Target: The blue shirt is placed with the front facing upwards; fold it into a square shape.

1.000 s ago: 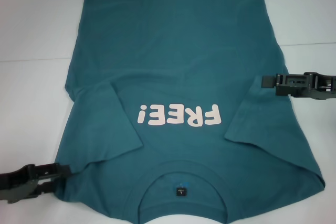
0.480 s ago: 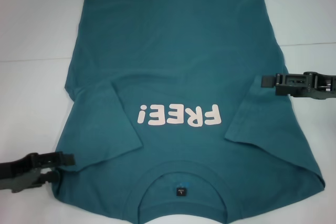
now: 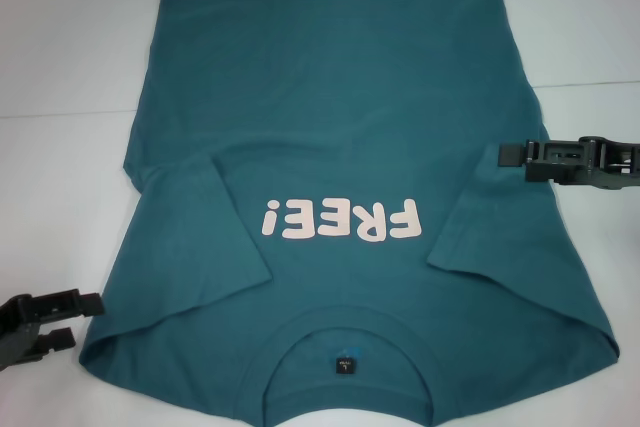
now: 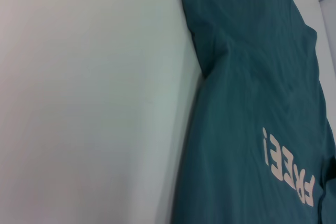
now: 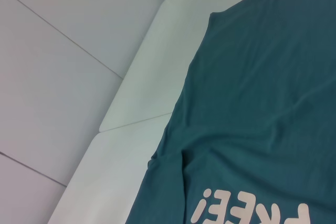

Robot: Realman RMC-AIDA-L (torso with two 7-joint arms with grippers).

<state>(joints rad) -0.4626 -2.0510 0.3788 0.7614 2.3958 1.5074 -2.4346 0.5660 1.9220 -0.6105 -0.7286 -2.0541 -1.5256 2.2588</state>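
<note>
Left pincer (image 3: 88, 317) open, empty, just off blue shirt (image 3: 340, 127), right pincer (image 3: 503, 154) over its edge, grip unclear.

Even, bright overhead light; hardly any shadows on the white table (image 3: 70, 67). Left wrist view was softly blurred; head view was mildly hazy.

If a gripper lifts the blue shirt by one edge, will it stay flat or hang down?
The blue shirt would probably hang limp: its sleeves lie folded and creased. It looks light. Pushed, it would likely bunch up rather than slide.
</note>
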